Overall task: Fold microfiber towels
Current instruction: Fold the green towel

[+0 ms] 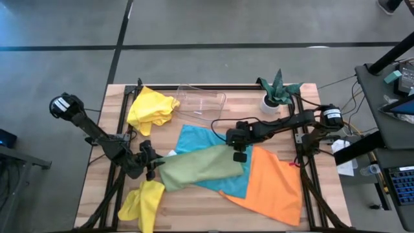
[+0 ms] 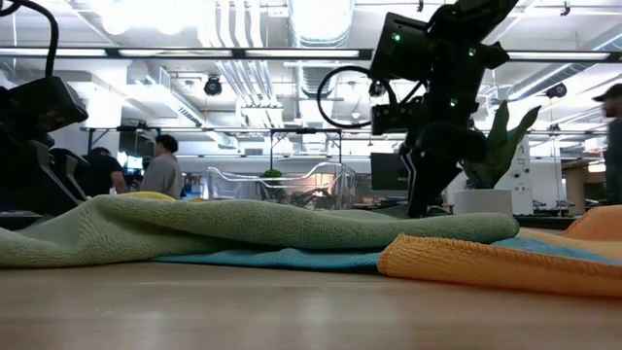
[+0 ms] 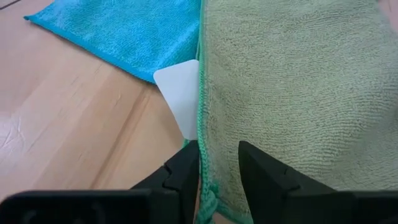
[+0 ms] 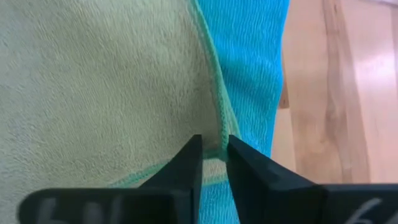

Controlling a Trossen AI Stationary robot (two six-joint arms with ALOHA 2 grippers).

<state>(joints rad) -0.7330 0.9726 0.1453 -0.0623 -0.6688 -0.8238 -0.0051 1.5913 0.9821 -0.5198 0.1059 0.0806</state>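
We see the green towel (image 1: 200,167) lying mid-table, folded over the blue towel (image 1: 200,139), beside the orange towel (image 1: 272,184). The left gripper (image 3: 217,163) sits at its left end, fingers slightly apart around the hem. The right gripper (image 4: 213,155) pinches the hem at its right end. Two yellow towels (image 1: 152,107) lie apart.
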